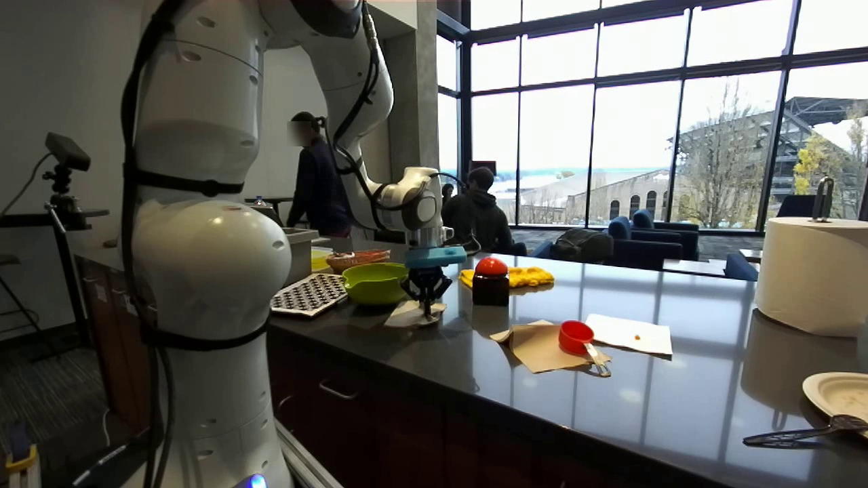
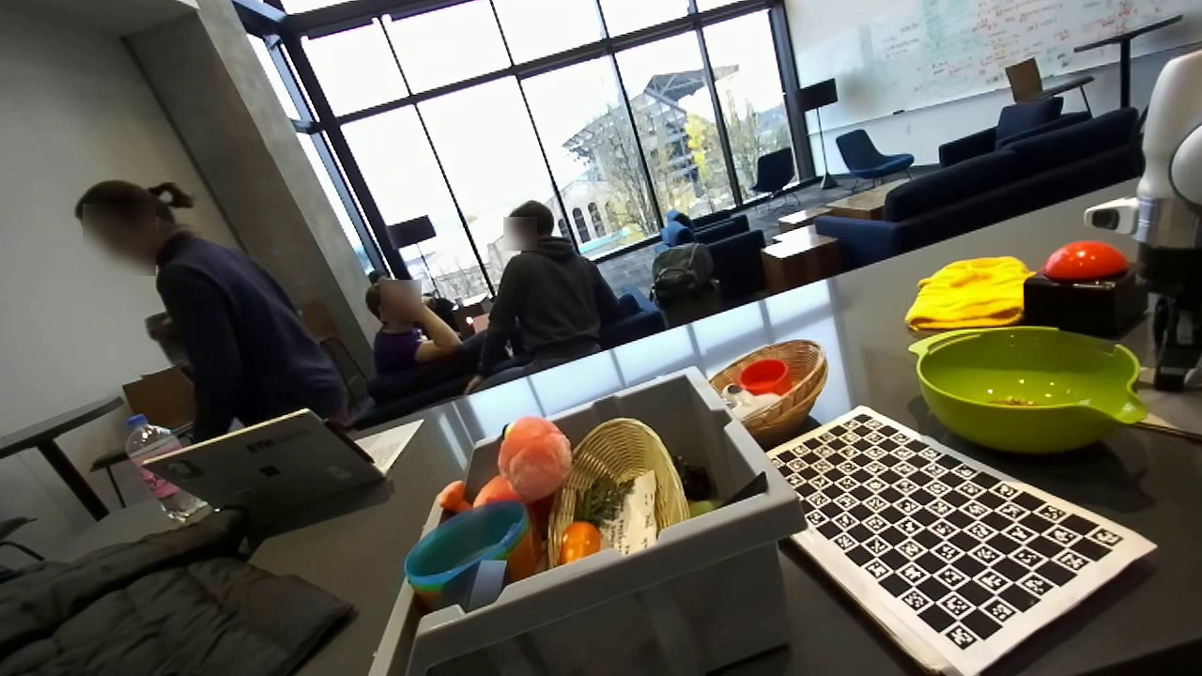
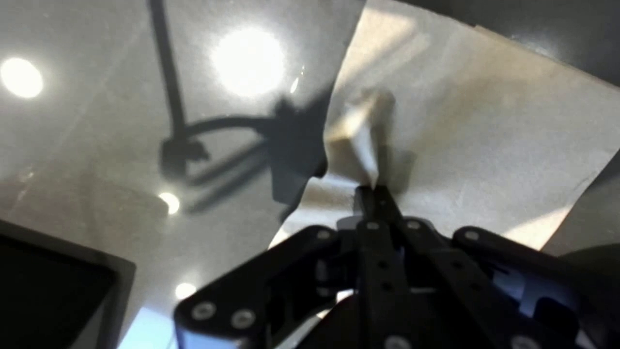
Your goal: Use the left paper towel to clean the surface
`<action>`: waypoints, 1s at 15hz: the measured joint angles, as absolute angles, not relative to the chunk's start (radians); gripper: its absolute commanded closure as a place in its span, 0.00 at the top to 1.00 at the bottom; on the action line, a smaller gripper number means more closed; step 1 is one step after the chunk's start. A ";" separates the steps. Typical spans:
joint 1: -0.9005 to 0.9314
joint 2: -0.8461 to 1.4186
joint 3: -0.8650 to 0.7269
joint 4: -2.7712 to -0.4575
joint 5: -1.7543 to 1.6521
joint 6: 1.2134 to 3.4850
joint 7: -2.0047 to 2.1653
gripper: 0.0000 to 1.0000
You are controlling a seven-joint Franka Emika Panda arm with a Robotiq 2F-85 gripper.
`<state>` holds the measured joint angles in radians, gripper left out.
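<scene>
The left paper towel (image 1: 401,316) is a brown sheet lying on the dark, shiny counter (image 1: 447,366), near its front edge. It fills the upper right of the wrist view (image 3: 494,145), and a small part shows at the right edge in an exterior view (image 2: 1174,424). My gripper (image 1: 427,314) points down at it. In the wrist view my gripper's fingertips (image 3: 373,191) are closed together on a raised fold of the towel. The rest of the sheet looks flat on the counter. A second brown paper towel (image 1: 532,347) lies farther right, with a red measuring cup (image 1: 576,337) on it.
A green bowl (image 1: 374,283) stands close beside my gripper. A black box with a red dome (image 1: 491,288) and a yellow cloth (image 1: 532,276) are behind. A white napkin (image 1: 627,332), paper roll (image 1: 810,278), plate (image 1: 831,390), checkered board (image 2: 948,535) and grey bin (image 2: 601,610) are around.
</scene>
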<state>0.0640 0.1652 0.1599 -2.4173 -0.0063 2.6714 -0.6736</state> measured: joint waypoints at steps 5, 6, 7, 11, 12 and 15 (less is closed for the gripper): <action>0.004 0.178 0.109 -2.397 -0.001 2.673 -0.658 0.00; -0.013 0.181 0.098 -2.393 0.002 2.673 -0.658 0.00; -0.030 0.183 0.087 -2.389 0.005 2.674 -0.658 0.00; -0.092 0.195 0.049 -2.374 0.037 2.679 -0.656 0.00; -0.107 0.197 0.042 -2.371 0.052 2.681 -0.656 0.00; -0.139 0.205 0.028 -2.362 0.090 2.684 -0.656 0.00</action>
